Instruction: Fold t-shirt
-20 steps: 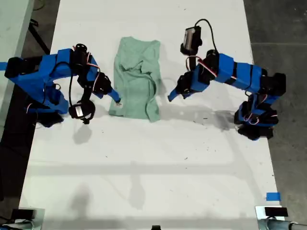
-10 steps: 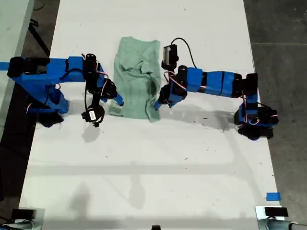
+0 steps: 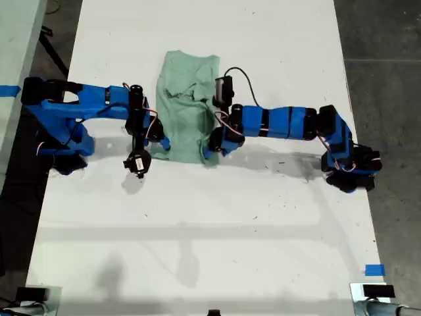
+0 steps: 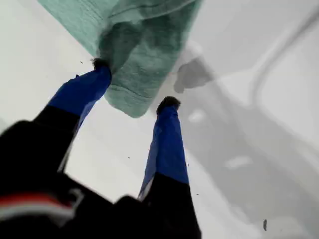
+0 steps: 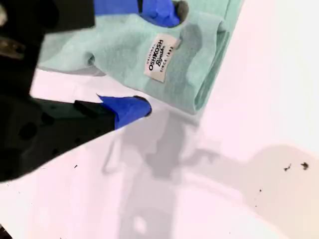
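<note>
White tabletop [image 3: 263,217] fills the scene, with dark floor along both of its long edges, and on it lies the small pale mint-green cloth t-shirt [image 3: 187,99]. It is gathered into a narrow, rumpled strip whose long axis runs from the exterior view's top toward its bottom. Both blue arms reach in across that axis, one from each side, and meet the shirt at its lower end in the exterior view. My first gripper [image 4: 135,84] comes from the shirt's exterior-view right. Its blue fingers are spread, with one tip on the cloth and the other on the table just past the shirt's lower corner, so the corner sits between them without being pinched. My second gripper [image 5: 159,59] comes from the shirt's exterior-view left and is also spread. One finger rests over the cloth, the other lies low beside the edge, and the white sewn label [image 5: 160,56] is between them. Neither arm is clearly nearer, since each is at its own corner. As I judge it, the coming move is to close on both corners and drag the whole shirt along the long axis toward the exterior view's bottom, keeping the two sides level.
</note>
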{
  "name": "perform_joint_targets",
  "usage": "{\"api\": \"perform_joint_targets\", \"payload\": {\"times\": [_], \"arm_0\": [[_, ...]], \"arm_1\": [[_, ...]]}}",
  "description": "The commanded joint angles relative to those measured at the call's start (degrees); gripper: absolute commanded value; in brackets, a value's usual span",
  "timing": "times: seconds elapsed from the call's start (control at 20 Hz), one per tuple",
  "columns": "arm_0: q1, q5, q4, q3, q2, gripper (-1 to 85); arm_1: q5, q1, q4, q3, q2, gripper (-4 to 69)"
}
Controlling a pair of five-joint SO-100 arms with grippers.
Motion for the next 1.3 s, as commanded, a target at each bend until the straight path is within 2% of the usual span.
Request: {"api": "perform_joint_targets", "payload": {"times": [0.0,0.1,0.2,0.25,0.4,0.45,0.6,0.8,0.95,1.05,1.25], "arm_0": [[-0.97,-0.09,-2.02,0.00,-1.93,29.6],[-1.58,-0.62,-2.29,-0.53,-6.42,27.0],[-1.76,-1.14,-2.90,-1.14,-9.49,14.0],[-1.93,-1.14,-3.34,-1.58,-10.81,6.5],[-2.64,0.09,-3.43,-4.13,-16.08,0.4],[-1.93,0.09,-3.43,-4.48,-16.52,0.0],[3.52,-2.29,-0.62,-7.82,-13.54,0.0],[14.94,-7.56,14.68,-33.13,-22.68,0.0],[22.85,-9.23,25.40,-60.38,-36.30,0.0],[26.37,-11.34,24.35,-61.00,-35.07,0.0],[32.34,-12.04,23.20,-61.00,-31.20,0.0]], "arm_1": [[0.70,-1.49,-1.14,-9.32,-3.69,23.7],[1.23,-1.49,-2.64,-10.55,-6.77,22.0],[2.02,-0.97,-2.55,-10.55,-8.79,15.8],[2.20,-0.79,-1.85,-10.72,-9.58,6.1],[2.11,-0.79,0.26,-10.72,-10.02,2.2],[2.11,-1.05,1.23,-10.81,-9.67,-0.4],[2.29,-2.29,5.27,-11.60,-6.77,-0.8],[4.31,-6.68,12.83,-11.69,-0.97,-0.8],[8.53,-13.01,13.97,-11.60,3.34,-0.8],[12.13,-17.23,13.89,-11.60,4.92,-0.8],[16.26,-23.29,8.96,-12.30,6.50,-0.8]]}}
